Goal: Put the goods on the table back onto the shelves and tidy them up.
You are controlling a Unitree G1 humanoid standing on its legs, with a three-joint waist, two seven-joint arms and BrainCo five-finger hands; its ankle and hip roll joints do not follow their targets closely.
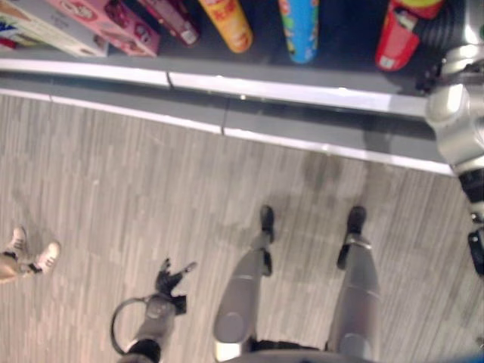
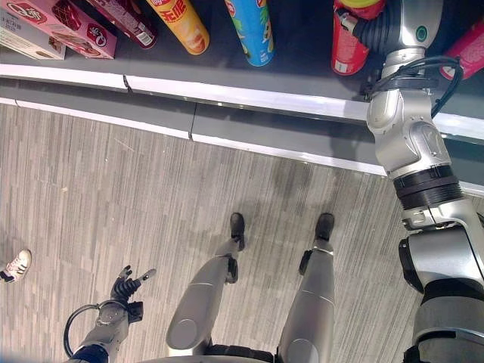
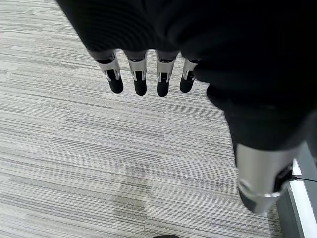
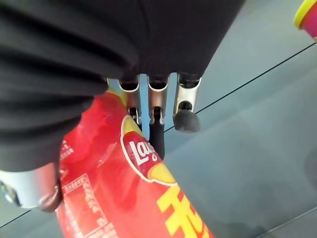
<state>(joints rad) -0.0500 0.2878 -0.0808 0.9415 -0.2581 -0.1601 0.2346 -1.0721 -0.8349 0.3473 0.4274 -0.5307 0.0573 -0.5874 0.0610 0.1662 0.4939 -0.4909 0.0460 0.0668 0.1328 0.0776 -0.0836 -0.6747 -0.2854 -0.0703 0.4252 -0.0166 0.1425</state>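
On the dark shelf [image 2: 302,76], toward its right end, the right hand [image 4: 158,106] has its fingers curled round a red crisp can [image 2: 349,41], thumb on the other side, so it's clamped on the can, which stands upright on the shelf board. That's the task's thing, and it looks to me like the placing step: the can is at the shelf, not yet let go.

Next move, I'd guess, is to open the fingers and back the hand out without tipping the can, since a tall round tube on a flat board can topple. Maybe nudge it in line with its neighbours too.

Materials: the can is glossy red with yellow print, a slick cylinder. Beside it toward the middle stand a blue can [image 2: 251,30] and an orange-yellow can [image 2: 181,24], same tube shape. At the left end are flat pink cardboard boxes [image 2: 72,23]. The shelf is matte dark grey with a pale front strip.

The left hand [image 3: 143,74] hangs low over striped grey carpet [image 3: 74,148], fingers straight and apart, holding nothing.
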